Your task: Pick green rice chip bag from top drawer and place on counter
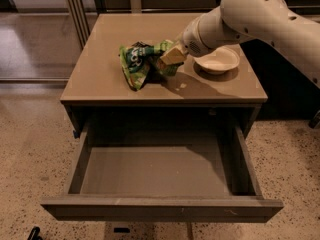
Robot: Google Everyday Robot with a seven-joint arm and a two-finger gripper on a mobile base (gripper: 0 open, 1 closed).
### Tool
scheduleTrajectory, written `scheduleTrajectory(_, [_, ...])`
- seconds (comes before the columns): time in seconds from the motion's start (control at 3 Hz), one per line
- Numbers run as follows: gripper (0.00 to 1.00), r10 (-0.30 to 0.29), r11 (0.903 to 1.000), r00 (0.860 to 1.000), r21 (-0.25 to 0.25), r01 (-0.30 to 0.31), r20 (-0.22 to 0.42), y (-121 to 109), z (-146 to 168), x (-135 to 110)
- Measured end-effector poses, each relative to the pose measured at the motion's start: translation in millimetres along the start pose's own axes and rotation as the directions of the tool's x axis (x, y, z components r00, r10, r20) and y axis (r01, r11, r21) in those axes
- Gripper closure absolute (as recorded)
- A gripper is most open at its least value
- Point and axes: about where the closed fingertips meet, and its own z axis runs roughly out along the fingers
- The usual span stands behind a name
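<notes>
Speckled terrazzo-type floor [30,149] all round, pretty dim lighting, a couple of metal posts [77,9] at the back left, and a square tan worktop [100,79] in the middle of the shot.

The green rice chip bag [136,64] is up on the worktop, roughly centre and a bit to the left. It's all crumpled, with its left end drooping onto the surface and its right end bunched up against the hand [173,55].

The hand comes in from the right on a fat white arm [260,14]. It sits low over the worktop, right on that end of the bag and touching it. Honestly can't tell whether it's clamped on the bag or loose, since the foil and the angle hide that bit.

Just right of the hand there's a shallow white bowl [217,61] standing on the worktop, near the bag but apart from it.

Below, the top drawer [160,208] is pulled well out toward the camera, with its flat front panel nearest. The back of the drawer is in shadow under the worktop's front edge.
</notes>
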Motion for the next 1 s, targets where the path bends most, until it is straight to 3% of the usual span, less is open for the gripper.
scheduleTrajectory(0.33, [0.11,0.0,1.0,1.0,0.0,0.0,0.0,0.0,0.0,0.0])
scheduleTrajectory(0.67, [0.0,0.0,1.0,1.0,0.0,0.0,0.0,0.1,0.1,0.0])
scheduleTrajectory(1.0, [0.0,0.0,1.0,1.0,0.0,0.0,0.0,0.1,0.1,0.0])
